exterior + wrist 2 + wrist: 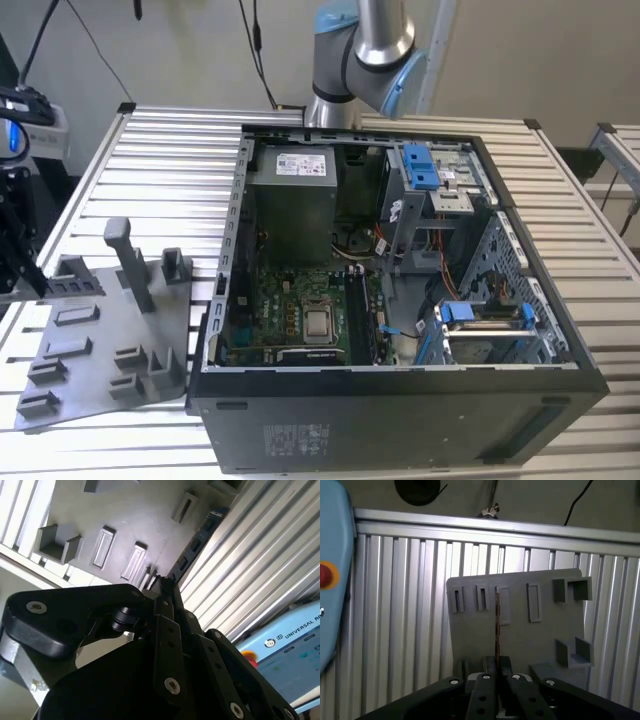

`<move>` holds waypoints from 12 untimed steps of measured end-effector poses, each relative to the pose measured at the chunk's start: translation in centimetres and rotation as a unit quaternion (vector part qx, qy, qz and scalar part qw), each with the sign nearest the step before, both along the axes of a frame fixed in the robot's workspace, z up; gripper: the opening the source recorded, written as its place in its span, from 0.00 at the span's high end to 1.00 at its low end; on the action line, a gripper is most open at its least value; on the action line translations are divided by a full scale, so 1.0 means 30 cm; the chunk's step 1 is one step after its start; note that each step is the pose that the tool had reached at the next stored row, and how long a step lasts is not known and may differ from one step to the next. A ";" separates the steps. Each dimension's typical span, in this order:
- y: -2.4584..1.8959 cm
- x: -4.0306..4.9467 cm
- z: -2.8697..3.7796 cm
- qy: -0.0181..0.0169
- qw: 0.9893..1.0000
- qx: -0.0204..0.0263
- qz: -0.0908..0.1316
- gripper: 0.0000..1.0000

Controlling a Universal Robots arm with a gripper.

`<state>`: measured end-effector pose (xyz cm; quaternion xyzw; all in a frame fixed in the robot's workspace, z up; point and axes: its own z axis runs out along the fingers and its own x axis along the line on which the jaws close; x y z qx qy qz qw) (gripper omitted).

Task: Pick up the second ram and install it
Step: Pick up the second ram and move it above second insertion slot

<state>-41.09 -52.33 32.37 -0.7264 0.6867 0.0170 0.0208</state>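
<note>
My gripper (497, 662) is pinched narrow on the second ram (497, 622) — the thin stick stands edge-on between my fingertips, right at the grey tray (530, 640). Whether it is clear of the tray's slot I cannot tell. Beside the tray, toward the exterior view's right, the open computer case (400, 405) lies on the slatted table (170, 170).

I see second ram (200, 536): thin, long, flat stick, blue board, small dark chips. One end pinched between gripper (498, 661) tips. Stick stands on edge at edge of grey tray (530, 640).
</note>
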 end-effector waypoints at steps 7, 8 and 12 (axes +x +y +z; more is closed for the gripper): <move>0.000 0.000 0.033 0.000 1.000 0.000 0.000 0.85; 0.000 0.000 0.038 0.000 1.000 0.000 0.000 0.85; 0.000 0.000 0.060 0.000 1.000 0.000 0.000 0.85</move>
